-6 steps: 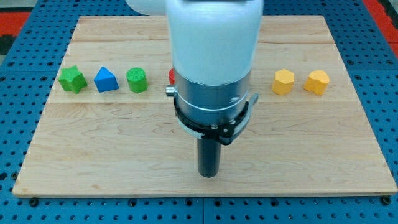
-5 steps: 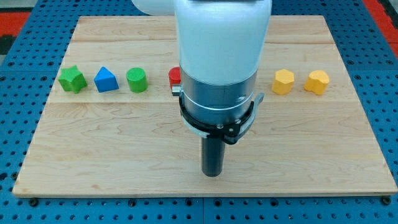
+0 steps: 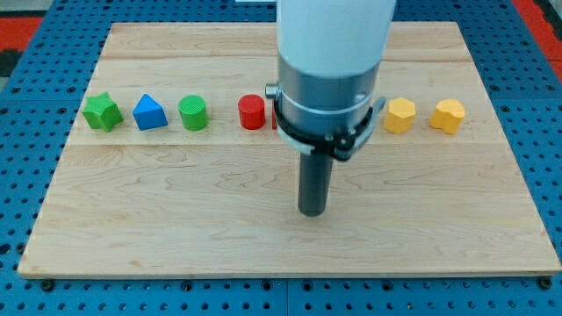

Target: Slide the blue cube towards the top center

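Observation:
My tip (image 3: 313,211) rests on the wooden board (image 3: 176,211) a little right of centre, below the row of blocks. No blue cube shows; the arm's body hides the row between the red cylinder (image 3: 251,112) and the yellow blocks. The only blue block in view is a house-like wedge (image 3: 149,112) at the left, far from the tip. A sliver of another red block (image 3: 274,118) shows at the arm's left edge.
A green star-like block (image 3: 102,111) and a green cylinder (image 3: 193,113) flank the blue wedge at the left. Two yellow blocks (image 3: 400,115) (image 3: 447,115) sit at the right. The board lies on a blue pegboard (image 3: 18,175).
The arm and tip have moved right and toward the view's top, uncovering the red cylinder. The blocks have not moved.

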Robot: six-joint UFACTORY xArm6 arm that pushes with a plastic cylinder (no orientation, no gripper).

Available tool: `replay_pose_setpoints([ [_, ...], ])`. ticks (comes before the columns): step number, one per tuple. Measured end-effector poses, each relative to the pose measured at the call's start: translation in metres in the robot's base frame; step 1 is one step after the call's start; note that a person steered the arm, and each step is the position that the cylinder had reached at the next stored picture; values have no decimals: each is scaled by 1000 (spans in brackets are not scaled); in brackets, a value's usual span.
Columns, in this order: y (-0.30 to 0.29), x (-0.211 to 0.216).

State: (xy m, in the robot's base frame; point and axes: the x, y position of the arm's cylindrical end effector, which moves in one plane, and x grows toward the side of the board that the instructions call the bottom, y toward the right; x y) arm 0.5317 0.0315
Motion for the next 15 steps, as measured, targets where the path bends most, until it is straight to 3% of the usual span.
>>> replay_pose_setpoints([
  [5,54,-179],
  [8,104,-189],
  [10,120,-224],
  [12,144,-196],
  [14,181,-265],
  [15,192,-275],
])
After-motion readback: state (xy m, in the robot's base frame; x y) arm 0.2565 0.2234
